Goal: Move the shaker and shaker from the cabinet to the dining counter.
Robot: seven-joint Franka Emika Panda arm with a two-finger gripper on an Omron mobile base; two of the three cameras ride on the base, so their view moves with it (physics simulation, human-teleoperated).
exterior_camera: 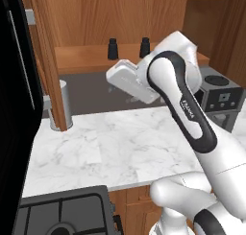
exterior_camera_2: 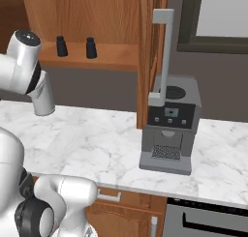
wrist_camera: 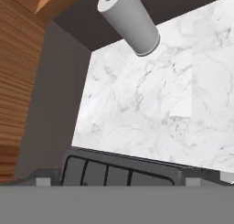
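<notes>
Left base view shows my arm (exterior_camera: 190, 111) bent high over the marble worktop (exterior_camera: 120, 147), the white hand tilted down and to the left in front of the open cabinet (exterior_camera: 120, 18). On the cabinet's wooden shelf (exterior_camera: 86, 56) stand the two small black shakers, upright and a little apart: the left shaker (exterior_camera: 113, 49) in clear sight, the right shaker (exterior_camera: 144, 47) just to the left of my wrist. Neither is touched. A cabinet door (exterior_camera: 48, 61) hangs open at the left, and a paper towel roll on its holder stands on the worktop at its foot. A dark stove (exterior_camera: 62, 212) sits at the lower left, and a coffee machine (exterior_camera: 221, 97) stands behind my arm at the right.

From the right base view, both shakers stand on the shelf, well above the worktop, to the left of the other open door (exterior_camera_2: 152, 52) with its grey bar handle (exterior_camera_2: 164, 52). The coffee machine is on the worktop beside that door.

Through the hand view I look down on marble, with the paper towel roll near the top and the stove edge (wrist_camera: 119, 173) below. My finger tips (wrist_camera: 42, 181) barely peek up at the far corners, so my gripper (wrist_camera: 117, 184) is spread wide and holds nothing.
</notes>
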